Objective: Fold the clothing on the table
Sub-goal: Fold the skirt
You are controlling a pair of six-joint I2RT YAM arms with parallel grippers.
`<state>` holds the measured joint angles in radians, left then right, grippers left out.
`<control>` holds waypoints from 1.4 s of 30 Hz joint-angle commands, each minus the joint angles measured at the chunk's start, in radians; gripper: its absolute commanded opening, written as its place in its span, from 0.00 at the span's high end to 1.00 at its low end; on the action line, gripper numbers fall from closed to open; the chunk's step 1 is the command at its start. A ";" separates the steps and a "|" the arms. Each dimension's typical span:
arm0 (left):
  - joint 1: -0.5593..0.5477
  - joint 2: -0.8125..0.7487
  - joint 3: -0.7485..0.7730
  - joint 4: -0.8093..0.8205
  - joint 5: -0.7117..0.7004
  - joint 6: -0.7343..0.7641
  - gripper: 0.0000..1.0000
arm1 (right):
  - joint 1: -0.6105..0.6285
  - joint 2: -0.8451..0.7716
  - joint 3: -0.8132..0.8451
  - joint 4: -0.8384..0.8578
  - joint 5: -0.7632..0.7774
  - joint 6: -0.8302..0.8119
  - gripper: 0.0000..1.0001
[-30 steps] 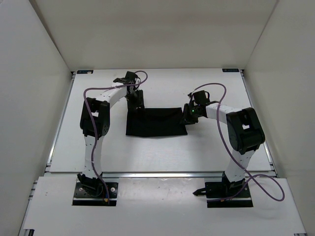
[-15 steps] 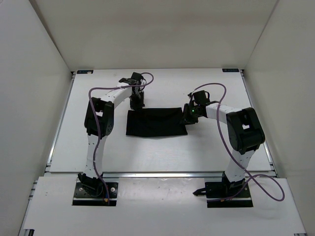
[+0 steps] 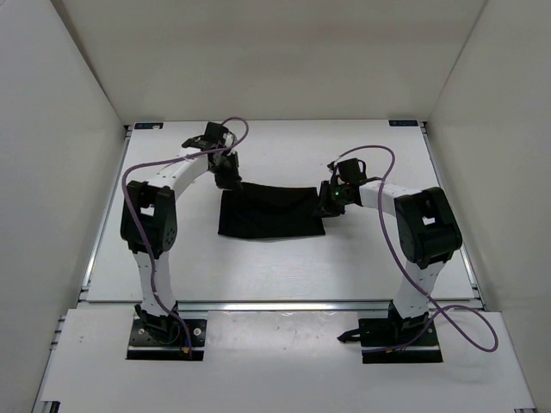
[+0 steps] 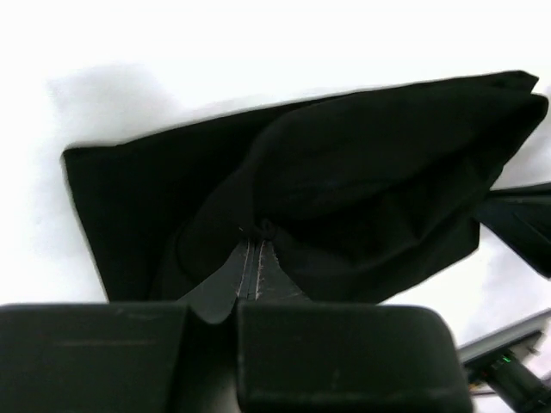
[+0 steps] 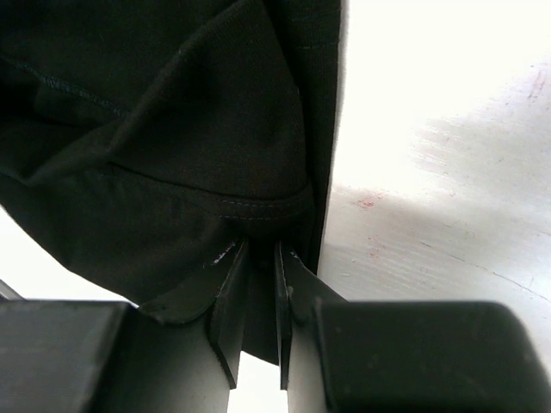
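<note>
Black soft fabric, no marks: the clothing [image 3: 271,215] lay roughly rectangular near mid-table, set slightly toward the far side, betw. the two arms. Near edge ran straight, left to right, flat on the table [image 3: 284,275]. Near-left corner also flat. Far edge uneven, with the far-left corner taken up by the left gripper.

Left gripper [image 3: 231,178] stood at the far-left corner of the cloth. In its wrist view the fingers [image 4: 245,271] were pressed together w/ fabric pinched at the tips and drawn up into a peak, loose folds hanging off to the right. Right gripper [image 3: 331,200] stood about midway along the right edge. In its wrist view the fingers [image 5: 228,301] sat a thin gap apart w/ a hemmed fold caught betw. them, so it was gripping the cloth.

Room for moving: bare white surface on every side of the cloth. Widest strip lay betw. the near edge and the arm bases. The strip toward the back wall [image 3: 275,60] was narrower. Left and right margins ran out to the metal rails [image 3: 103,224], w/ the side walls just beyond. Purple cables [image 3: 392,159] looped over both arms, apart from the fabric.
</note>
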<state>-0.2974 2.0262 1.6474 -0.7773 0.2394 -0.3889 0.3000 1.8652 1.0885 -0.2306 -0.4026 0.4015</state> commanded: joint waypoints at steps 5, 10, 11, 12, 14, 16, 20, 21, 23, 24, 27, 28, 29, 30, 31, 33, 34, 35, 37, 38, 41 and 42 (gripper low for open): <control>0.089 -0.145 -0.245 0.191 0.130 -0.084 1.00 | 0.002 0.069 -0.024 -0.026 0.065 -0.021 0.84; 0.119 -0.133 -0.302 0.285 0.230 -0.129 1.00 | 0.028 -0.003 -0.042 0.013 0.084 -0.044 0.84; 0.119 -0.126 -0.299 0.292 0.241 -0.133 1.00 | 0.037 -0.024 -0.047 0.046 0.085 -0.036 0.84; 0.118 -0.107 -0.296 0.291 0.259 -0.136 1.00 | 0.042 -0.050 -0.058 0.069 0.090 -0.044 0.83; 0.112 -0.101 -0.290 0.302 0.279 -0.140 1.00 | 0.039 -0.077 -0.023 0.080 0.091 -0.047 0.82; 0.116 -0.106 -0.305 0.337 0.303 -0.165 1.00 | 0.031 -0.060 0.043 0.076 0.084 -0.050 0.76; 0.124 -0.109 -0.298 0.337 0.317 -0.176 1.00 | 0.001 0.046 0.170 0.008 0.068 -0.075 0.69; 0.127 -0.101 -0.290 0.335 0.317 -0.171 1.00 | 0.001 0.058 0.198 0.001 0.070 -0.075 0.67; 0.133 -0.098 -0.288 0.328 0.324 -0.166 1.00 | -0.012 0.066 0.211 -0.006 0.083 -0.087 0.63; 0.133 -0.098 -0.284 0.329 0.334 -0.177 1.00 | -0.013 0.063 0.202 0.011 0.081 -0.090 0.63; 0.133 -0.092 -0.290 0.336 0.337 -0.176 1.00 | -0.032 0.064 0.195 0.057 0.055 -0.093 0.60; 0.136 -0.092 -0.293 0.343 0.340 -0.182 1.00 | -0.036 0.065 0.209 0.054 0.051 -0.101 0.61; 0.133 -0.092 -0.291 0.349 0.344 -0.180 1.00 | -0.039 0.078 0.221 0.036 0.050 -0.096 0.61; 0.130 -0.090 -0.297 0.348 0.345 -0.183 1.00 | -0.045 0.107 0.243 0.039 0.036 -0.105 0.61; 0.132 -0.093 -0.297 0.349 0.348 -0.185 1.00 | -0.045 0.117 0.263 0.027 0.019 -0.104 0.60; 0.135 -0.089 -0.294 0.351 0.350 -0.186 1.00 | -0.048 0.140 0.284 0.030 0.004 -0.121 0.61; 0.135 -0.087 -0.297 0.351 0.348 -0.183 1.00 | -0.044 0.152 0.295 0.036 0.001 -0.127 0.63; 0.138 -0.089 -0.294 0.352 0.348 -0.185 1.00 | -0.048 0.155 0.301 0.031 -0.007 -0.138 0.67; 0.133 -0.087 -0.294 0.352 0.351 -0.182 1.00 | -0.048 0.172 0.320 0.031 -0.027 -0.141 0.67; 0.132 -0.081 -0.297 0.349 0.357 -0.185 1.00 | -0.047 0.176 0.317 0.037 -0.031 -0.144 0.68; 0.132 -0.086 -0.302 0.343 0.350 -0.183 1.00 | -0.047 0.172 0.306 0.066 -0.042 -0.150 0.68; 0.138 -0.084 -0.301 0.351 0.359 -0.185 1.00 | -0.045 0.170 0.294 0.086 -0.048 -0.148 0.67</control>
<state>-0.1658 1.9568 1.3487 -0.4438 0.5632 -0.5732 0.2539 2.0460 1.3705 -0.2195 -0.4194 0.2832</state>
